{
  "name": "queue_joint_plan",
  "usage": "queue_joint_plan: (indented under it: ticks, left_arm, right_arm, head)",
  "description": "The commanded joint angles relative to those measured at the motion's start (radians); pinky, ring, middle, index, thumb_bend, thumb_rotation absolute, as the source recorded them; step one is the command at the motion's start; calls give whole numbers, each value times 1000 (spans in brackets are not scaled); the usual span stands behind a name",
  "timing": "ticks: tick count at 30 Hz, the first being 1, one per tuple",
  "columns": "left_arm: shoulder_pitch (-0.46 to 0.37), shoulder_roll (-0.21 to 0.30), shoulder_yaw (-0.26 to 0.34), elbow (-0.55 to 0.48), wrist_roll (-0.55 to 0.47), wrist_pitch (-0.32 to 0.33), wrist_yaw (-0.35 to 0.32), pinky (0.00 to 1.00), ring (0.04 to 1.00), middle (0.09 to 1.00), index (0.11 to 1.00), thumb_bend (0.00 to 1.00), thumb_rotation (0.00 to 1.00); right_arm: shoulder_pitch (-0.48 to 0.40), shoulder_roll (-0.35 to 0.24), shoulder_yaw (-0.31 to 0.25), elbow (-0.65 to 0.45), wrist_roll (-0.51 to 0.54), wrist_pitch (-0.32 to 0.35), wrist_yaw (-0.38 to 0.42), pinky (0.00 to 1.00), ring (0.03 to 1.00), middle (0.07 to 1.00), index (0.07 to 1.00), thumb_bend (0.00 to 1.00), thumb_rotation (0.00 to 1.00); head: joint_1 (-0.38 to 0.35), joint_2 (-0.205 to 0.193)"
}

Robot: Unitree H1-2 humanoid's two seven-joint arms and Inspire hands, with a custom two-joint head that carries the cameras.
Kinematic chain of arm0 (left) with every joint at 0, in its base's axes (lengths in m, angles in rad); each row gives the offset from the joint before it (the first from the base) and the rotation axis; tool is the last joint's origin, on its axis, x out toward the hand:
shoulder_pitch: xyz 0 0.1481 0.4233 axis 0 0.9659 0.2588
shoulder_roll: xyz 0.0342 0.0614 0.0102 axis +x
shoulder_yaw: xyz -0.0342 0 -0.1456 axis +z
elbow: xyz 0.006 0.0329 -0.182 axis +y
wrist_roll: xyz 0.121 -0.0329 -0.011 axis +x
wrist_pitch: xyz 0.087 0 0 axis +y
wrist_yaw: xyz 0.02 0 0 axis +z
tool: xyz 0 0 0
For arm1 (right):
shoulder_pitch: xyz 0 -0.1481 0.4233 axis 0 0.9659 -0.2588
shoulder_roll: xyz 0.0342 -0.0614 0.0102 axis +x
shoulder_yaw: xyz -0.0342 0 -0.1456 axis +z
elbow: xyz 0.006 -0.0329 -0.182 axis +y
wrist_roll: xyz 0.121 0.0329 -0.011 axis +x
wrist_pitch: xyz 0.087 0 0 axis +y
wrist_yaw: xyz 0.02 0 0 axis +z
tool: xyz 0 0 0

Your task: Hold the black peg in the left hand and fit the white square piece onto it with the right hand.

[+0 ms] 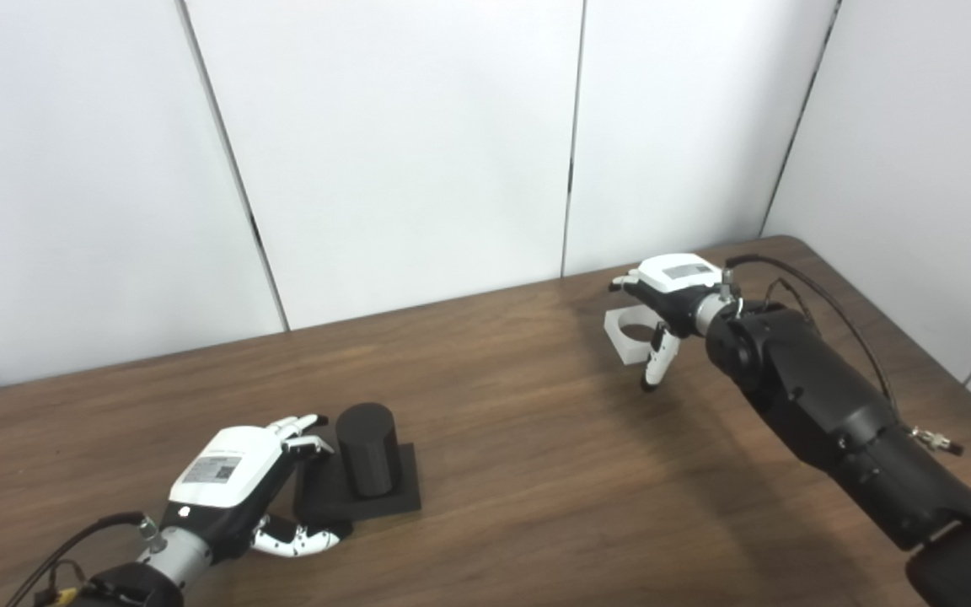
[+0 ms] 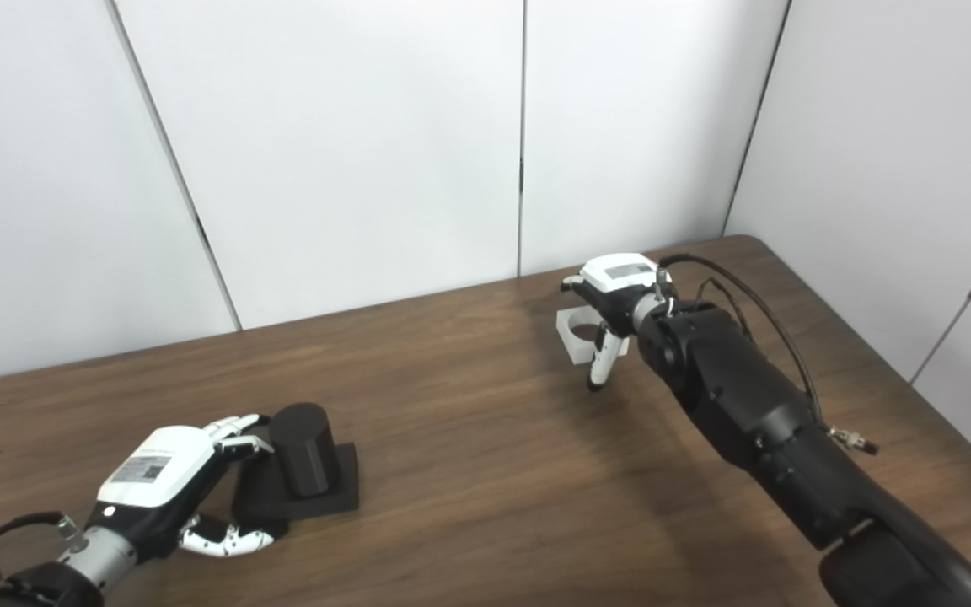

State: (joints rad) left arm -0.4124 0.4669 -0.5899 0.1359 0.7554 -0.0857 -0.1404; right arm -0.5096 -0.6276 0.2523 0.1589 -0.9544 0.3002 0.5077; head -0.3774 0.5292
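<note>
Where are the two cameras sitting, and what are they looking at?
Left eye view: on the robot's head, looking down at the brown wooden table; both arms show, left robot hand by the black cylinder peg.
Right eye view: beside it, a little rightward, same downward look; right robot hand over the white square piece.
Shared: table, peg, piece, both hands, white wall panels.

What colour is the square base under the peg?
Black, matching the peg standing on it; the base shows best in the left eye view.

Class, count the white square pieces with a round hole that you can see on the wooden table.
1. The white square piece with a round hole lies at the table's far right, under the right hand. None other shows.
</note>
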Motion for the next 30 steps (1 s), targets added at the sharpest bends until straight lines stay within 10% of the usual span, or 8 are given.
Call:
queue_joint_plan:
  ticks: [1, 30]
  left_arm:
    - [75, 4, -59, 22, 27, -24, -98, 806, 915, 927, 652, 979, 171]
    - [88, 26, -42, -10, 17, -29, -117, 802, 908, 928, 655, 974, 182]
  right_arm:
    - [-61, -15, -7, -2, 3, -16, -42, 914, 929, 945, 894, 875, 169]
    - [-156, -51, 64, 202, 45, -18, -47, 915, 906, 909, 806, 846, 162]
  head:
    - [-1, 2]
    - [-3, 17]
